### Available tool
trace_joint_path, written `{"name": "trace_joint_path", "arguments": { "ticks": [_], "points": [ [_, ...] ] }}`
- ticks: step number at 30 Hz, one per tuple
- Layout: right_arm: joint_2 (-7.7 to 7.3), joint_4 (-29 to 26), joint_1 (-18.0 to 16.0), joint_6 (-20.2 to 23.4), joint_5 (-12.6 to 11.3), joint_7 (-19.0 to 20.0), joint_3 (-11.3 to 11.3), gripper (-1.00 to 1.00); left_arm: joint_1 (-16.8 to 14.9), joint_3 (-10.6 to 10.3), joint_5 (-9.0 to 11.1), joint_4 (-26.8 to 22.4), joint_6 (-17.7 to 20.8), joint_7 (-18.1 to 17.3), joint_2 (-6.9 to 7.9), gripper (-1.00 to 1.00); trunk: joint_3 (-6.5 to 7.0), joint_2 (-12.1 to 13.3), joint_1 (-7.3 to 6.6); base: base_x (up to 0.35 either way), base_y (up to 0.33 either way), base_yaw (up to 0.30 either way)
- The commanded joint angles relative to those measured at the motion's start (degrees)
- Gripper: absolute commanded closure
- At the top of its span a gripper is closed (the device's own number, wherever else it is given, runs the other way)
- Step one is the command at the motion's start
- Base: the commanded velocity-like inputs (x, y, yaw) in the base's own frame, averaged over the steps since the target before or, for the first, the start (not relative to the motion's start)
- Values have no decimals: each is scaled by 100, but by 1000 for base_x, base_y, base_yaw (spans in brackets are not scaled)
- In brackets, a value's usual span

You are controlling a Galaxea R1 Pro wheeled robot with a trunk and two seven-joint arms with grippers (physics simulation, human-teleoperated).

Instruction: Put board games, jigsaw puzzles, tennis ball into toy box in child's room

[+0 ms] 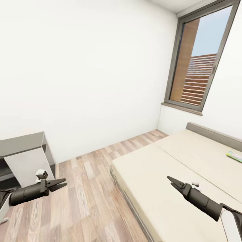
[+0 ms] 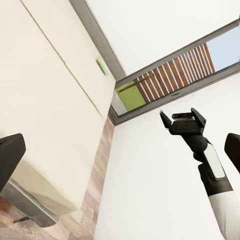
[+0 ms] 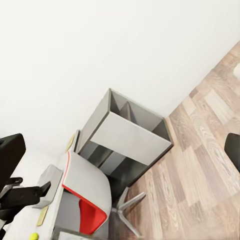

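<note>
1. Step in hand, by my read: approach to the low wide bed w/ plain beige mattress and dark grey frame (image 1: 174, 174); nothing is picked up; both arms are held out in front, over wood-plank floor (image 1: 84, 188) and mattress.
2. Left end effector (image 1: 60, 184): black fingers apart, nothing between them; it hangs over the floor just beside a grey cabinet w/ white front panel (image 1: 23, 158).
3. Right end effector (image 1: 173, 181): over the mattress; jaws look nearly together in head view, but left wrist view shows it (image 2: 182, 119) w/ a clear gap and empty; so parted, holding nothing.
4. Task thing in sight: a thin flat rectangular board game box w/ green-white printed lid (image 1: 234, 155), lying flat on the mattress near the headboard, at the far right edge of head view; also seen from left wrist (image 2: 102, 65); well apart from both end effectors; 2nd game on the bed is not made out.
5. Right wrist view: grey chair w/ red seat pad (image 3: 85, 200), and a small yellow-green ball (image 3: 34, 236) on a pale desk top; prob. the tennis ball, too small to be sure.
6. Next move calls for: base fwd and to the right along the bed; then the right arm reaches to the game box, jaws wide enough for its thin edge; the soft mattress may let the box tilt.
</note>
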Motion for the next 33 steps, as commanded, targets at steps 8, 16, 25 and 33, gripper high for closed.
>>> {"name": "trace_joint_path", "arguments": {
  "ticks": [8,16,25,33],
  "points": [
    [6,-2,-5,24,9,24,-7,-100,-7,-2,6,1,60,-12,-5,-100,-14,-14,1,-174,-77,292],
    [3,1,-5,24,12,24,-2,-100,-7,-2,6,1,59,-14,-4,-100,-14,-14,1,-30,-18,292],
    [7,2,-5,24,13,24,-1,-100,-7,-2,6,1,60,-14,-4,-100,-14,-14,1,-75,-2,292],
    [-6,5,-5,24,13,24,-2,-100,-7,-2,6,1,57,-14,-5,-100,-14,-14,1,-69,0,292]
  ]
}}
